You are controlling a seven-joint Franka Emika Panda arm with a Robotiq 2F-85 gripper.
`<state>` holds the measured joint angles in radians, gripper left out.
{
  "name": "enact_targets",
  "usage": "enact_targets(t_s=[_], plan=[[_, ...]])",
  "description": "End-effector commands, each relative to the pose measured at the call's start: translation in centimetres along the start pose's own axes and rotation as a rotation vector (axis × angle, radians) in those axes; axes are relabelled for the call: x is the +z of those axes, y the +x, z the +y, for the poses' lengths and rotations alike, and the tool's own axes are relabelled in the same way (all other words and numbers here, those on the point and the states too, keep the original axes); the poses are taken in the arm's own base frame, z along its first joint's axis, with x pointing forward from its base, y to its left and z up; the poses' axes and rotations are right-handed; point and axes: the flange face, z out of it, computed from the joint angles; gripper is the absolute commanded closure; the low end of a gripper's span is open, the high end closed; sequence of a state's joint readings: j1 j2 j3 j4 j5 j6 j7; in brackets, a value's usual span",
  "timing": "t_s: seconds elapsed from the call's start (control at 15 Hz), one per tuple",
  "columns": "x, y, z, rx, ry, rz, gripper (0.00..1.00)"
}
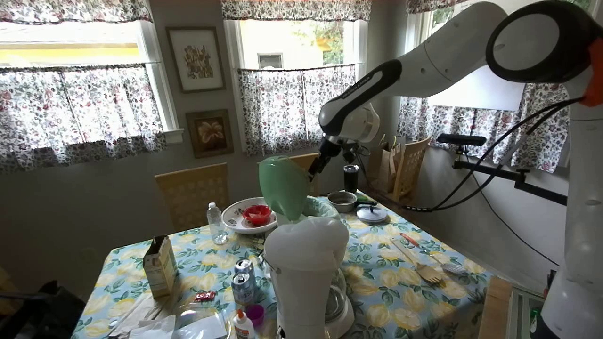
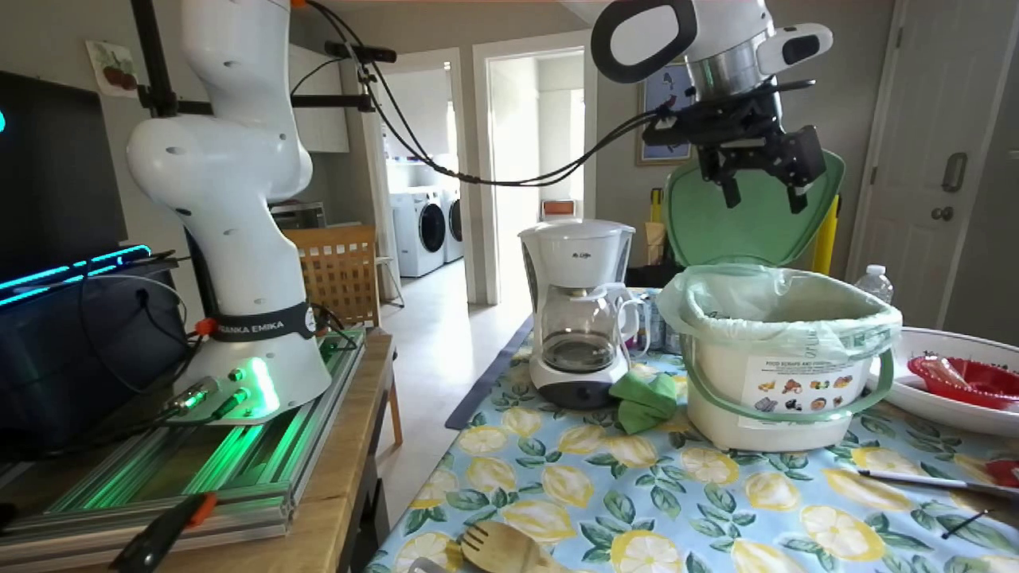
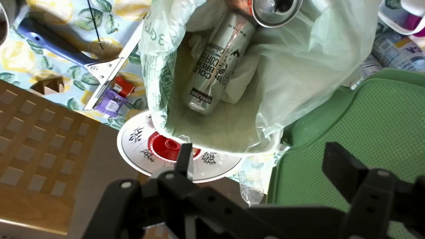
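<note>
The lined bin [image 2: 724, 374] stands below the hand [image 2: 763, 199], whose two fingers are spread apart near the raised green lid [image 2: 740, 235]. In an exterior view, the bin rests on the surface [image 2: 573, 493] between a coffee maker [image 2: 579, 318] and a white dish [image 2: 923, 402]; in the wrist view, a coffee can [image 3: 215, 63] lies inside it, with a second can [image 3: 265, 13] just beside.

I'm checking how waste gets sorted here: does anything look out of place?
Yes: a cold brew coffee can and a second can sit inside the lined bin, yet its label reads "FOOD SCRAPS", so drink cans seem odd there.
</note>
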<state>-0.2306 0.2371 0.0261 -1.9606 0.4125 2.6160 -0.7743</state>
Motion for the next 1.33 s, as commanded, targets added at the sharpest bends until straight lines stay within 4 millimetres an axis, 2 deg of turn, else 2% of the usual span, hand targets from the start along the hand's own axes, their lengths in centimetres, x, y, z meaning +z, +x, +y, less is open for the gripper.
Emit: enact_targets(t_s=[0.0, 0.2, 0.4, 0.67, 1.13, 1.2, 1.27], plan=[[-2.2, -0.5, -0.5, 0.071, -0.056, 0.018, 0.0], [-3.7, -1.0, -0.8, 0.193, -0.115, 0.05, 0.0], [-4.7, -2.3, -0.9, 0.313, -0.17, 0.024, 0.0], [-6.1, -3.2, -2.0, 0.417, -0.196, -0.018, 0.0], [-8.0, -3.8, -3.9, 0.488, -0.169, -0.045, 0.0], [-7.1, -3.0, -2.9, 0.471, -0.167, -0.031, 0.0], [-7.3, -3.0, -3.0, 0.471, -0.166, -0.029, 0.0]])
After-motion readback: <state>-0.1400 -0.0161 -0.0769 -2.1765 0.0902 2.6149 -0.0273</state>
